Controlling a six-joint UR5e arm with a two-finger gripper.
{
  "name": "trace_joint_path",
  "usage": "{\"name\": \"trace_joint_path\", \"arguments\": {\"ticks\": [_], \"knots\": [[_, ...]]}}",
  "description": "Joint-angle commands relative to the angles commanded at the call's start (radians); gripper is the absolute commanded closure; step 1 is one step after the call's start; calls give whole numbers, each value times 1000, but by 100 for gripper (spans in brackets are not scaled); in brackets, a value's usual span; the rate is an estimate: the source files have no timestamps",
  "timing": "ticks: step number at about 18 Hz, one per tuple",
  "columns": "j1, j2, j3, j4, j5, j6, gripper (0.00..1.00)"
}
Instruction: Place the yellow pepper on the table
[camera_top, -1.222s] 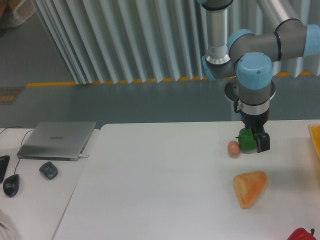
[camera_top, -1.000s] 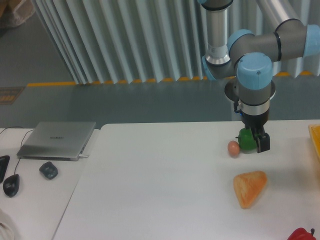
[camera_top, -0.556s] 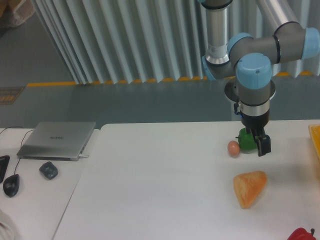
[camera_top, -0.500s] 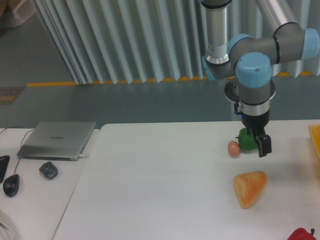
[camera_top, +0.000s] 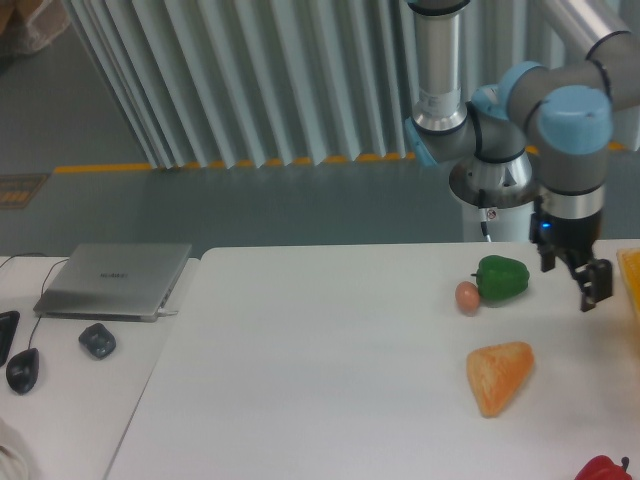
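The yellow pepper is out of view. My gripper (camera_top: 571, 279) hangs well above the right part of the white table (camera_top: 320, 380), to the right of a green bell pepper (camera_top: 502, 277) and apart from it. Its dark fingers (camera_top: 592, 290) are spread, so it is open, and nothing sits between them. The green pepper lies free on the table.
A small brownish egg-like thing (camera_top: 467, 296) touches the green pepper's left side. An orange wedge (camera_top: 498, 375) lies nearer the front. A red pepper (camera_top: 603, 468) peeks in at the bottom right corner. An orange-yellow object (camera_top: 631, 275) is cut off at the right edge. Laptop (camera_top: 116, 279) and mice (camera_top: 97, 340) sit on the left desk.
The gripper was partly hiding the green pepper. It has moved to the right, and the pepper now lies uncovered on the table.
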Motion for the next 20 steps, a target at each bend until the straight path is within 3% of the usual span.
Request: {"name": "trace_joint_path", "arguments": {"ticks": [9,14,20], "knots": [[152,-5,0,6,5,238,0],[244,-5,-11,3,8,434,0],[275,-5,-11,9,8,446,0]]}}
